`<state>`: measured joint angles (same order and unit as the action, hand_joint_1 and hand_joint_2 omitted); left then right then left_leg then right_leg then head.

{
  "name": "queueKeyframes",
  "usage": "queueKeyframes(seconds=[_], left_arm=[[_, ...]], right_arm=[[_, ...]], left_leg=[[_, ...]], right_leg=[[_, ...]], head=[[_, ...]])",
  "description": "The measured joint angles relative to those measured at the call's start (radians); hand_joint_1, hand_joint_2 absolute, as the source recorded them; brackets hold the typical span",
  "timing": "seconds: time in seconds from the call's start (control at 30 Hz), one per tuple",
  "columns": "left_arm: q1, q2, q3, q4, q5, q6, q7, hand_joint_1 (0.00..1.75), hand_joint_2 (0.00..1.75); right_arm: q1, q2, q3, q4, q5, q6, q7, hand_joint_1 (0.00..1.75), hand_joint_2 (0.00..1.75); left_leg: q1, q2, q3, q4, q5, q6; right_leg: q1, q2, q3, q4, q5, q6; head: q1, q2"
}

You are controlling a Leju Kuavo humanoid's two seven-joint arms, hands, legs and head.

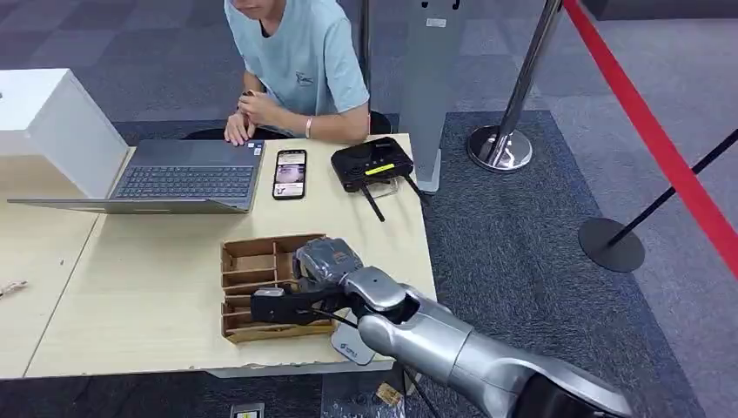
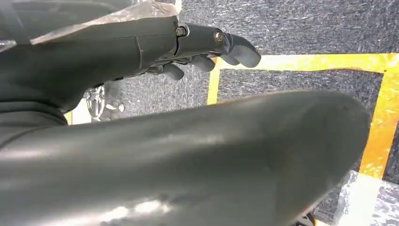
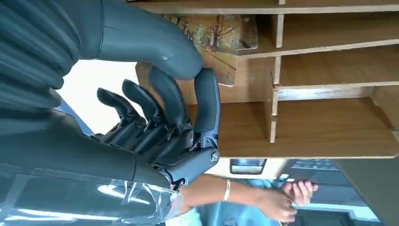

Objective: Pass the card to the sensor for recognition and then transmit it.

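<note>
A card (image 3: 225,41) printed with an autumn tree picture is held over a compartment of the wooden divider tray (image 1: 252,261) near the table's front edge. My right hand (image 1: 324,261) hovers over the tray's right side. Its thumb (image 3: 155,42) overlaps the card's edge and its curved index finger meets the thumb, with the card pinched between them. A small white pad (image 1: 351,345) with a logo lies at the table's front edge, partly under my right forearm. My left hand (image 2: 221,44) hangs over the carpet floor, open and holding nothing.
A person (image 1: 296,61) sits at the far side with hands by an open laptop (image 1: 187,178). A phone (image 1: 290,173) and a black controller with antennas (image 1: 372,164) lie beside it. A white box (image 1: 52,122) stands far left. Stanchions with red belt (image 1: 661,148) stand at right.
</note>
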<state>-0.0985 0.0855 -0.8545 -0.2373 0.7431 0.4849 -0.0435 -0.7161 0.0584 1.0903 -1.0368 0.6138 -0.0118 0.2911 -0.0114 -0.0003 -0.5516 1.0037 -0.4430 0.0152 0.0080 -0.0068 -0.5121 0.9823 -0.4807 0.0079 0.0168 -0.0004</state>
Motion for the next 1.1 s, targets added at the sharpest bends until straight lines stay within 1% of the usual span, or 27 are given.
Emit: queueKeyframes(seconds=[0.53,0.57,0.6,0.7,0.77,0.8,0.87,0.9,0.93,0.97,1.03,1.07,1.1], left_arm=[[0.001,0.000,-0.003,0.000,-0.002,0.000,0.005,0.00,0.00],[0.001,0.000,-0.004,0.000,-0.002,0.000,0.001,0.00,0.00],[0.001,0.000,-0.004,0.000,-0.002,0.000,-0.002,0.00,0.00],[0.001,0.000,-0.004,0.000,-0.002,0.000,-0.002,0.00,0.00],[0.001,0.000,-0.004,0.000,-0.002,0.000,-0.002,0.00,0.00],[0.001,0.000,-0.004,0.000,-0.002,0.000,-0.002,0.00,0.00],[0.001,0.000,-0.004,0.000,-0.003,0.000,-0.002,0.00,0.00],[0.001,0.000,-0.004,0.000,-0.003,0.000,0.000,0.00,0.00],[0.001,0.000,-0.004,0.000,-0.003,0.000,0.001,0.00,0.00],[0.001,-0.001,-0.005,0.000,-0.003,0.000,0.001,0.00,0.00],[0.001,-0.001,-0.005,0.000,-0.003,0.000,0.001,0.00,0.00],[0.001,-0.001,-0.005,0.000,-0.003,0.000,0.002,0.00,0.00],[0.001,-0.002,-0.005,0.000,-0.003,0.000,0.002,0.00,0.00]], right_arm=[[-0.016,0.000,-0.001,0.001,0.000,-0.011,0.000,1.75,1.75],[-0.044,0.006,-0.005,0.000,0.000,-0.014,0.000,1.73,1.75],[-0.050,0.009,-0.005,0.000,0.000,-0.013,0.000,1.62,1.75],[-0.055,0.013,-0.005,0.000,0.000,-0.013,0.000,1.54,1.75],[-0.057,0.013,-0.005,0.000,0.000,-0.012,0.000,1.52,1.75],[-0.058,0.013,-0.005,0.000,0.000,-0.012,0.000,1.45,1.75],[-0.059,0.014,-0.005,0.000,0.001,-0.010,0.000,1.40,1.75],[-0.059,0.014,-0.005,0.000,0.002,-0.009,0.000,1.31,1.75],[-0.058,0.014,-0.004,0.000,0.002,-0.008,0.000,1.12,1.75],[-0.058,0.014,-0.003,0.000,0.003,-0.007,0.001,1.08,1.75],[-0.058,0.014,-0.001,0.000,0.003,-0.004,0.001,0.89,1.75],[-0.057,0.014,0.000,0.001,0.003,-0.004,0.001,0.89,1.75],[-0.056,0.014,0.001,0.001,0.003,-0.004,0.000,0.82,1.75]], left_leg=[[0.000,0.000,0.000,0.000,0.000,0.000],[0.000,0.000,0.000,0.000,0.000,0.000],[0.000,0.000,0.000,0.000,0.000,0.000],[0.000,0.000,0.000,0.000,0.000,0.000],[0.000,0.000,0.000,0.000,0.000,0.000],[0.000,0.000,0.000,0.000,0.000,0.000],[0.000,0.000,0.000,0.000,0.000,0.000],[0.000,0.000,0.000,0.000,0.000,0.000],[0.000,0.000,0.000,0.000,0.000,0.000],[0.000,0.000,0.000,0.000,0.000,0.000],[0.000,0.000,0.000,0.000,0.000,0.000],[0.000,0.000,0.000,0.000,0.000,0.000],[0.000,0.000,0.000,0.000,0.000,0.000]], right_leg=[[0.000,0.000,0.000,0.000,0.000,0.000],[0.000,0.000,0.000,0.000,0.000,0.000],[0.000,0.000,0.000,0.000,0.000,0.000],[0.000,0.000,0.000,0.000,0.000,0.000],[0.000,0.000,0.000,0.000,0.000,0.000],[0.000,0.000,0.000,0.000,0.000,0.000],[0.000,0.000,0.000,0.000,0.000,0.000],[0.000,0.000,0.000,0.000,0.000,0.000],[0.000,0.000,0.000,0.000,0.000,0.000],[0.000,0.000,0.000,0.000,0.000,0.000],[0.000,0.000,0.000,0.000,0.000,0.000],[0.000,0.000,0.000,0.000,0.000,0.000],[0.000,0.000,0.000,0.000,0.000,0.000]], head=[[0.000,0.000],[0.000,0.000],[0.000,0.000],[0.000,0.000],[0.000,0.000],[0.000,0.000],[0.000,0.000],[0.000,0.000],[0.000,0.000],[0.000,0.000],[0.000,0.000],[0.000,0.000],[0.000,0.000]])
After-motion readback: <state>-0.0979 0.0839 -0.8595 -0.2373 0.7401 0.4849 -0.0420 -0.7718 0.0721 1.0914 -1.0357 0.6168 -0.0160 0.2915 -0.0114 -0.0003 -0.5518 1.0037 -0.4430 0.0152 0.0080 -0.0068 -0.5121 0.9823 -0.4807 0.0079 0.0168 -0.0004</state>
